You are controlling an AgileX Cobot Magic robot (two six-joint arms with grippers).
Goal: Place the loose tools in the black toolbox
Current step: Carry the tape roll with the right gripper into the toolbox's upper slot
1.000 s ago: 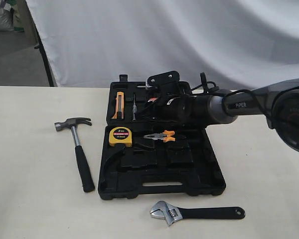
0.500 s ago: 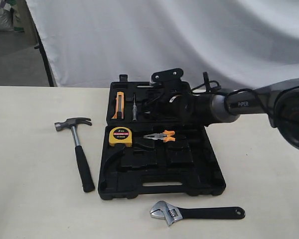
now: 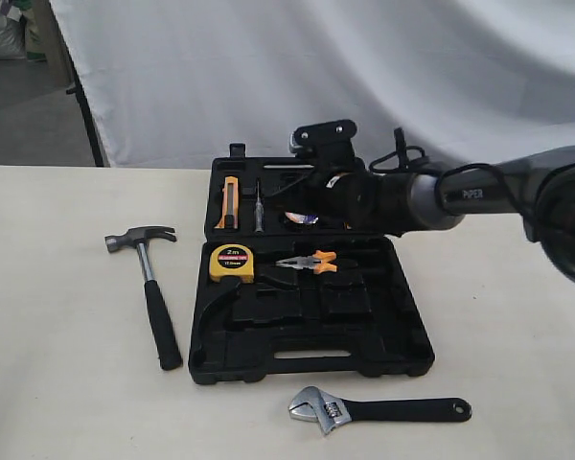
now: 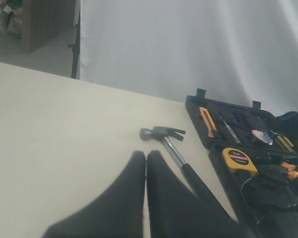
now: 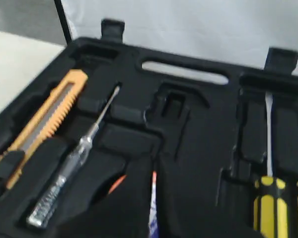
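Exterior: claw hammer (image 3: pixel 151 287) lies on the table (image 3: pixel 57 383) left of the open black toolbox (image 3: pixel 402 350), adjustable wrench (image 3: pixel 383 410) in front of it, tape roll (image 3: pixel 303 218) in the far half beneath the right arm (image 3: pixel 431 203). Left wrist: left gripper (image 4: pixel 146 158) closed, empty, high above the table, short of the hammer. Right wrist: right gripper (image 5: pixel 153 168) closed, empty, above the tape roll.

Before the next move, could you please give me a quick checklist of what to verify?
1. Black toolbox open: ok.
2. Tape roll inside its far half: ok.
3. Hammer packed: not ok, on the table left of the case.
4. Wrench packed: not ok, on the table in front of it.
5. Right gripper open for a pick: not ok, shut.
6. Left gripper open: not ok, shut.
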